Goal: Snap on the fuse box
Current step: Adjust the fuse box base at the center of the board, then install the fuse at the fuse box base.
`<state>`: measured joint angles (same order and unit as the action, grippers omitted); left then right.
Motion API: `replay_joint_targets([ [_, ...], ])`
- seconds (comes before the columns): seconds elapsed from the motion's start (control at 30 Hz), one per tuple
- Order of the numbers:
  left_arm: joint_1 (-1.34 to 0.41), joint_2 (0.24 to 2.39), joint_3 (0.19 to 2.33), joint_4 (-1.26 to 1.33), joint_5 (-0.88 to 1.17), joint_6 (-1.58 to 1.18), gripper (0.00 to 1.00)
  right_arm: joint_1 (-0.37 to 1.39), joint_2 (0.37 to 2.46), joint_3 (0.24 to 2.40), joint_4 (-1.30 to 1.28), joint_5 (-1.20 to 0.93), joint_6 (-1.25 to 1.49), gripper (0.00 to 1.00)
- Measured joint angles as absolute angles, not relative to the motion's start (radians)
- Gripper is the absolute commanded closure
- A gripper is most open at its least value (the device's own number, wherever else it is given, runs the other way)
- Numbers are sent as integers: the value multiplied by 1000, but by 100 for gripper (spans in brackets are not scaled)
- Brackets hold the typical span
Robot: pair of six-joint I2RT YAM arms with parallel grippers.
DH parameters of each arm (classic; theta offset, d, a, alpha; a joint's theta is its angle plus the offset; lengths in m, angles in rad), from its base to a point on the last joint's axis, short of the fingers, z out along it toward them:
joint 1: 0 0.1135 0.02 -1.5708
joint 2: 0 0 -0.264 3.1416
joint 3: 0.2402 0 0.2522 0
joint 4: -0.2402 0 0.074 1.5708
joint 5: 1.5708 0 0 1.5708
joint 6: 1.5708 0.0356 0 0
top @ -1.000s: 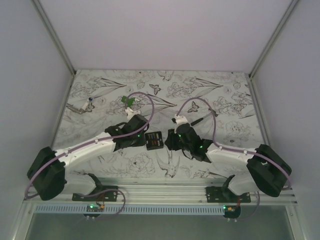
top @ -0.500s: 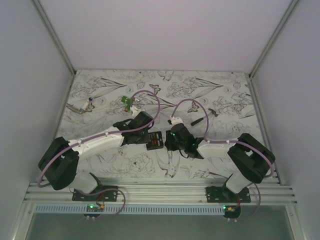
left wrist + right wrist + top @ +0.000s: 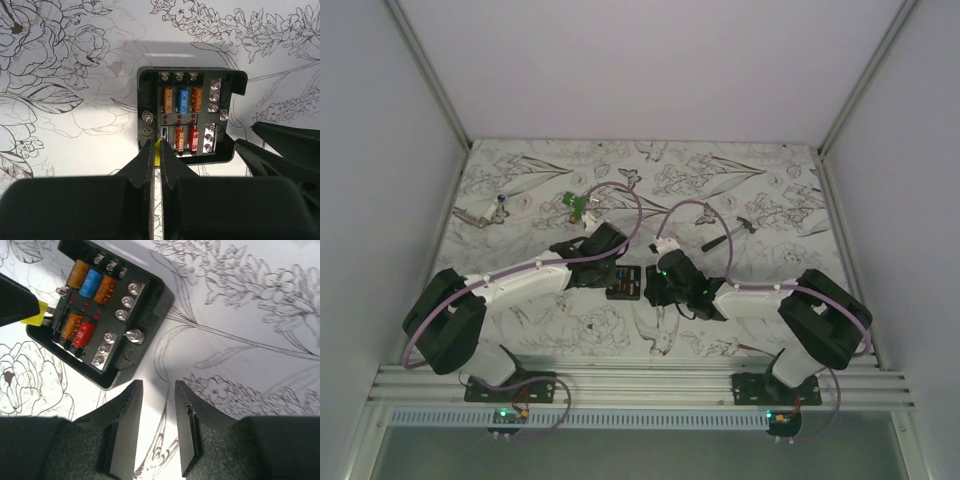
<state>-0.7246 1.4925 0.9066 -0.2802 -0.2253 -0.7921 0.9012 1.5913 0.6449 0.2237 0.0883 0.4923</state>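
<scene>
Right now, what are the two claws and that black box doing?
Left gripper shut on yellow fuse at fuse box edge. Right gripper open, empty, beside it. Nothing blocking.

In the top view, the left arm [image 3: 520,278] and right arm [image 3: 760,297] reach inward and low, wrists close together at frame centre; the left gripper [image 3: 156,147] is pinched on a yellow fuse [image 3: 157,156], while the right gripper [image 3: 157,387] has its fingers parted.
</scene>
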Motion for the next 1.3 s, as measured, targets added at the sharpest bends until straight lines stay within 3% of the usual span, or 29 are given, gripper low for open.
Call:
replay_joint_targets([
  [0.43,-727,1529,934,-277,-211,-754,100,860,1388,546,126,268,492,29],
  [0.87,-759,1569,973,-294,-254,-738,100,785,1238,482,76,334,494,12],
  [1.3,-787,1571,1006,-348,-311,-723,100,777,1209,464,61,348,494,6],
])
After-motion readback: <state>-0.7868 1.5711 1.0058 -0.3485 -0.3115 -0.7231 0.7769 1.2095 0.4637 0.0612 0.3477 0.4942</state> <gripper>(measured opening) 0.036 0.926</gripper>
